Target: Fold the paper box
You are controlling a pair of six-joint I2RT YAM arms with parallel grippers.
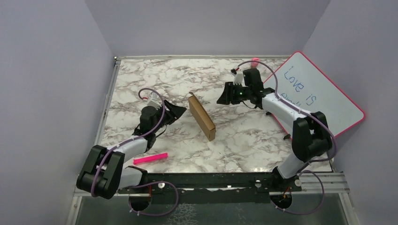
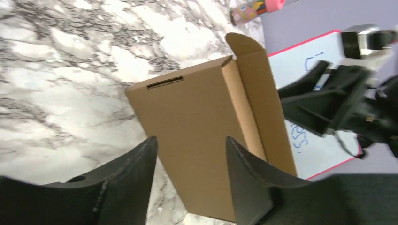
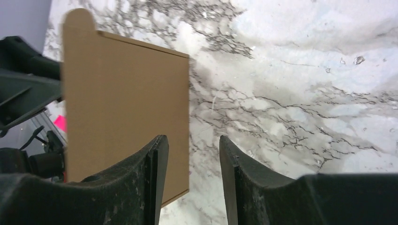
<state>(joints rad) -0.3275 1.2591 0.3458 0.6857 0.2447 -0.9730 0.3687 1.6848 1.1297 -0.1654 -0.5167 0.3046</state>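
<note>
The paper box (image 1: 202, 116) stands near-folded, left hand (image 1: 177, 111) at its nine o'clock, right hand (image 1: 224, 95) at two, both open and empty; I reckon the end tab (image 2: 245, 44) needs tucking next.

Qty: 1 box (image 1: 202, 116), 1 whiteboard (image 1: 319, 93), 1 pink marker (image 1: 150, 159), 1 bottle (image 2: 256, 9) w/ pink cap, 1 tabletop (image 1: 244, 140). 2 pincers: left pincer (image 2: 190, 145), right pincer (image 3: 192, 140).

Plain lavender walls (image 1: 202, 23) on three sides, white-and-grey marble tabletop (image 1: 244, 136), soft even light
</note>
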